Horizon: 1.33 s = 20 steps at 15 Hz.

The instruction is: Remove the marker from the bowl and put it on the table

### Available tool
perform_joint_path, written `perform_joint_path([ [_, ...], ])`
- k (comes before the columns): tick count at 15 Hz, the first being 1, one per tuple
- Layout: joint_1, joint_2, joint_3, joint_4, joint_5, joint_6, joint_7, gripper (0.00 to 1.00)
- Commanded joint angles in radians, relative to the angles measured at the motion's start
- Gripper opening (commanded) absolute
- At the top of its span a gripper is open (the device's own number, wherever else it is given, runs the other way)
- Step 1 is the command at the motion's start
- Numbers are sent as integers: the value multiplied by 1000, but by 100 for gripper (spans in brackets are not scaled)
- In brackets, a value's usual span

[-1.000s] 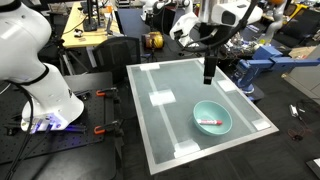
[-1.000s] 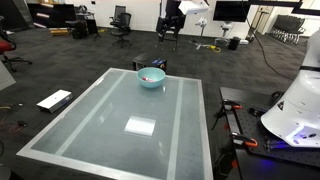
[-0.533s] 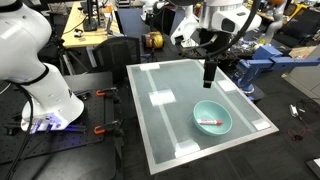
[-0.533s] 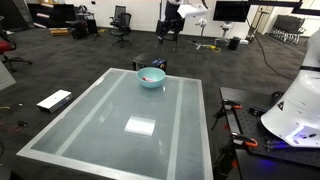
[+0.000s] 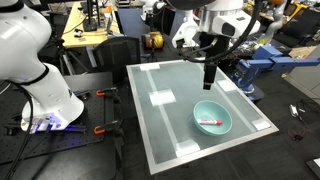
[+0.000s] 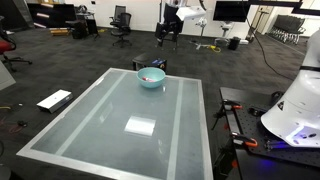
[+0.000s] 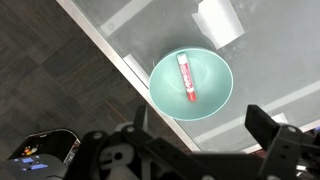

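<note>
The teal bowl (image 5: 212, 119) stands on the pale glossy table (image 5: 170, 80) near the middle of one edge; it also shows in an exterior view (image 6: 151, 77) at the far edge and in the wrist view (image 7: 191, 83). The red-pink marker (image 7: 186, 76) lies inside the bowl, and shows as a red streak in an exterior view (image 5: 210, 123). My gripper (image 5: 209, 78) hangs well above the table, up and beside the bowl, open and empty. In the wrist view its dark fingers (image 7: 195, 140) frame the lower edge, with the bowl above them.
Whitish light reflections show on the tabletop, one near the bowl in the wrist view (image 7: 218, 20). A white robot base (image 5: 35, 80) stands beside the table. Cluttered workbenches (image 5: 95, 30) and blue equipment (image 5: 262, 68) surround it. A flat white box (image 6: 54, 100) lies on the floor.
The arm has shifted slightly above the table; the gripper stays open, and the bowl and marker have not moved.
</note>
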Motion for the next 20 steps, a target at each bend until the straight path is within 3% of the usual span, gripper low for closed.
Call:
perform_joint_path([
  [1, 11, 59, -4, 49, 28, 13, -53, 100],
  [7, 10, 137, -18, 105, 31, -3, -90, 100],
  [12, -1, 218, -34, 155, 100, 17, -146, 100],
  [20, 0, 350, -53, 217, 142, 117, -159, 100],
])
